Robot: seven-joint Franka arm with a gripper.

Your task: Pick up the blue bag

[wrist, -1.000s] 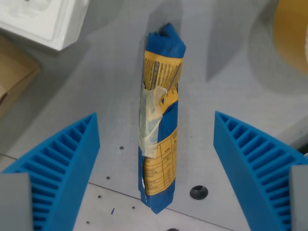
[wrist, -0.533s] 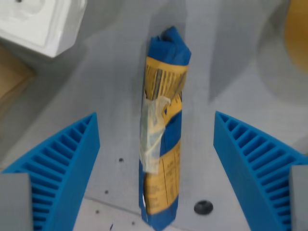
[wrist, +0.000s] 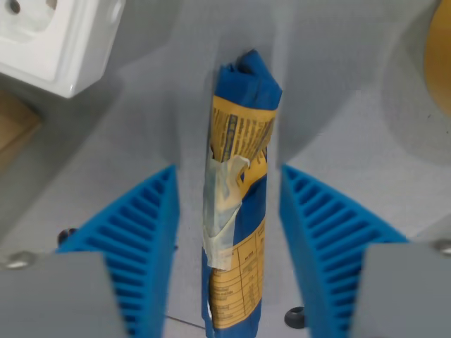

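- A blue bag (wrist: pixel 236 211), rolled into a long narrow bundle, lies on a grey tabletop (wrist: pixel 338 134) and runs from the upper middle of the wrist view down to its bottom edge.
- The bag carries an orange printed label and is held shut by a strip of pale, crumpled tape (wrist: pixel 222 204) stuck across its middle.
- The gripper (wrist: pixel 229 232) straddles the bag: two blue ribbed fingers (wrist: pixel 137 246) stand one on each side, apart from each other, with a thin gap showing between each finger and the bag (so no contact is visible yet).
- Handling, as a judgement: the bag looks light and soft, likely thin film or paper that will crumple and give under pressure, and its surface may be a little slick.
- The best hold appears to be across the taped middle, where the roll is thickest and the tape binds the layers together; the loose folded top end would likely deform and slip.
- The table surface is flat, matte grey, with a small dark hole (wrist: pixel 295 317) near the bag's lower end.
- A white moulded object (wrist: pixel 56 42) sits at the wrist view's upper left, with something brown (wrist: pixel 14 134) below it.
- A curved yellowish shape (wrist: pixel 440 56) is cut off at the wrist view's right edge; it cannot be identified.
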